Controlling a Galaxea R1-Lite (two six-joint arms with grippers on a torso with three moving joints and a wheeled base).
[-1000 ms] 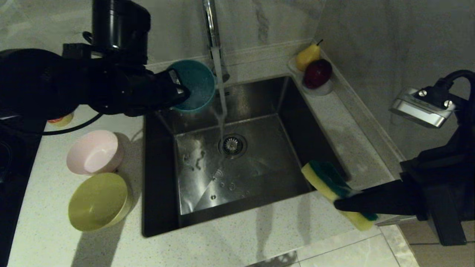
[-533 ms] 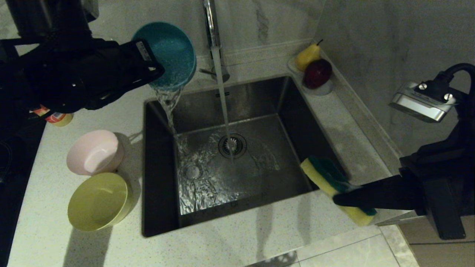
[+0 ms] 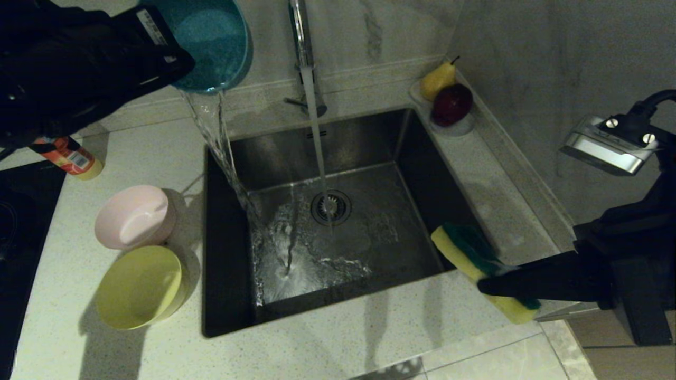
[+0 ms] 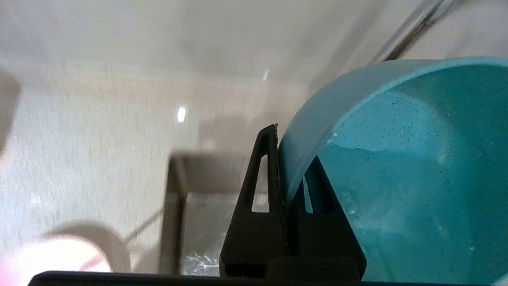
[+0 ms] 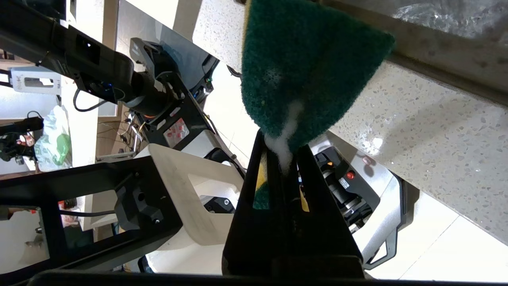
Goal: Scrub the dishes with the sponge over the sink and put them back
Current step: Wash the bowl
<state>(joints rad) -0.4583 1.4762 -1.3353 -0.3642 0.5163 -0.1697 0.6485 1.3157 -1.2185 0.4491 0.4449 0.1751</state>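
Observation:
My left gripper (image 3: pixel 177 58) (image 4: pixel 291 159) is shut on the rim of the light blue bowl (image 3: pixel 211 42) (image 4: pixel 397 178), held high and tipped above the sink's far left corner. Water pours from it into the steel sink (image 3: pixel 369 142). The tap (image 3: pixel 302 47) runs a stream onto the drain (image 3: pixel 330 207). The pink bowl (image 3: pixel 134 216) and the yellow bowl (image 3: pixel 140 287) stand on the counter left of the sink. At the sink's near right corner my right gripper (image 3: pixel 488 285) (image 5: pixel 282 153) is shut on the yellow and green sponge (image 3: pixel 465 250) (image 5: pixel 305 67), which has foam on it.
A clear dish with a pear (image 3: pixel 438 79) and a dark red fruit (image 3: pixel 451 104) sits at the far right corner of the sink. A red and yellow bottle (image 3: pixel 71 157) stands on the counter at the left. A black hob (image 3: pixel 16 221) borders the left edge.
My left gripper has lifted the blue bowl up and to the left, away from the tap's stream, and tipped it; water now pours out into the sink. The right arm has stayed still.

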